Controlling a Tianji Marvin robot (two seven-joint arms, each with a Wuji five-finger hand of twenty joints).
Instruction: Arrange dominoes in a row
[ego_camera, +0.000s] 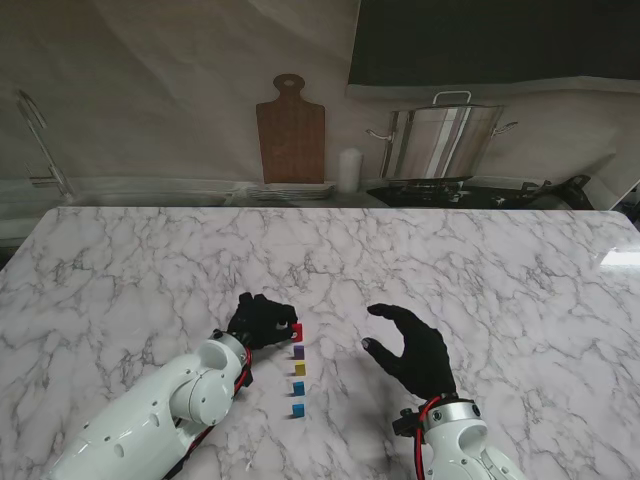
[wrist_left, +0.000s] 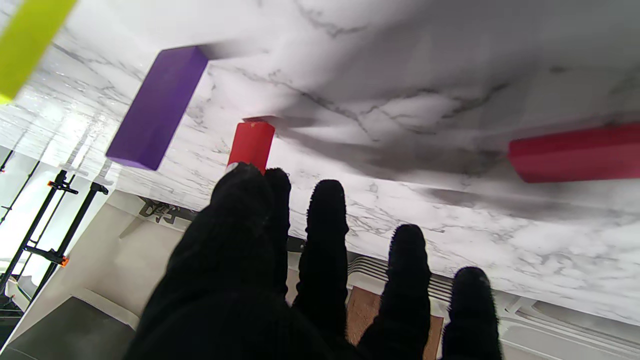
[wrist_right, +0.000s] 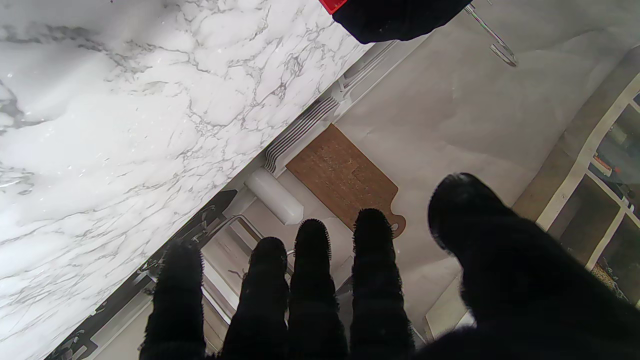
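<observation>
Red domino (ego_camera: 296, 331) stands at the twelve o'clock end of the coloured row on the marble bench (ego_camera: 480, 260), small, light, stiff and likely tippy, best pinched by its narrow sides, with the left hand (ego_camera: 258, 320) touching it, grip unclear, and the right hand (ego_camera: 412, 348) open at three o'clock.
</observation>
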